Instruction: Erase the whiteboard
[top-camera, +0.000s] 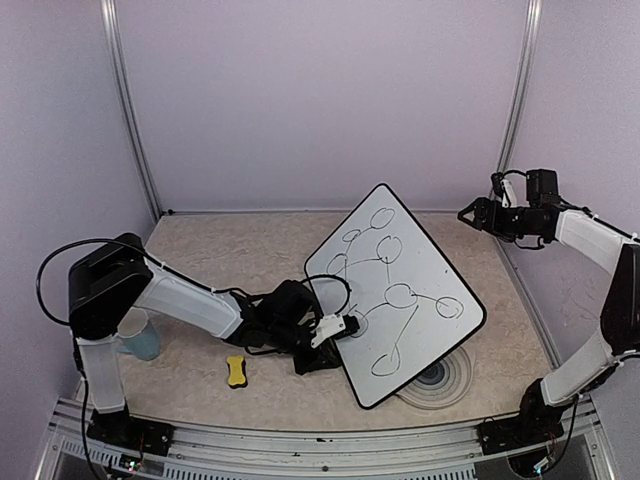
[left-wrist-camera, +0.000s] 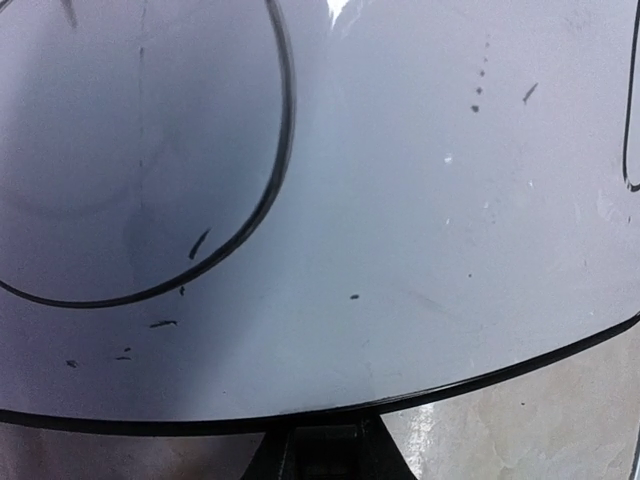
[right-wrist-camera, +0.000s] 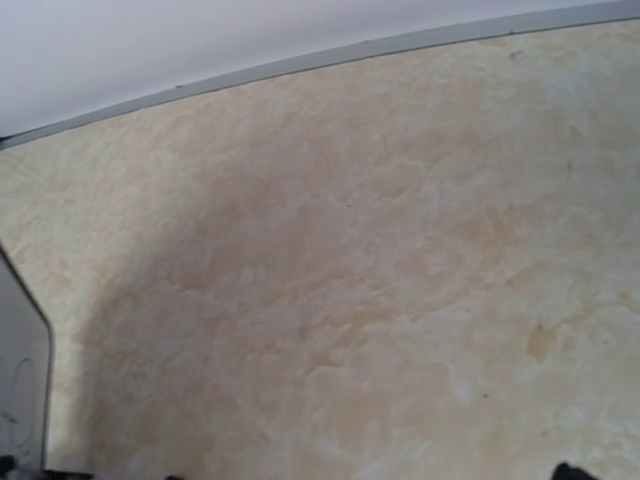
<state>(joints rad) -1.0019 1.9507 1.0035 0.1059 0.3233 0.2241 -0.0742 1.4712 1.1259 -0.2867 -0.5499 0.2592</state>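
The whiteboard (top-camera: 425, 265) lies slanted across the middle of the table, white with a thin black frame and covered in black marker loops and joining lines. My left gripper (top-camera: 338, 328) is at its near left edge, opening at the frame. In the left wrist view the whiteboard (left-wrist-camera: 400, 200) fills the picture, and the left gripper (left-wrist-camera: 325, 445) shows as a black shape tucked under the rim. My right gripper (top-camera: 470, 213) hangs high at the far right, open and holding nothing, well away from the board. Only a sliver of the whiteboard (right-wrist-camera: 20, 385) shows in the right wrist view.
A small yellow block (top-camera: 236, 371) lies on the table (top-camera: 220, 260) near the left gripper. A pale blue cup (top-camera: 140, 337) stands by the left arm's base. A round grey ringed plate (top-camera: 445, 380) sits partly under the board's near corner.
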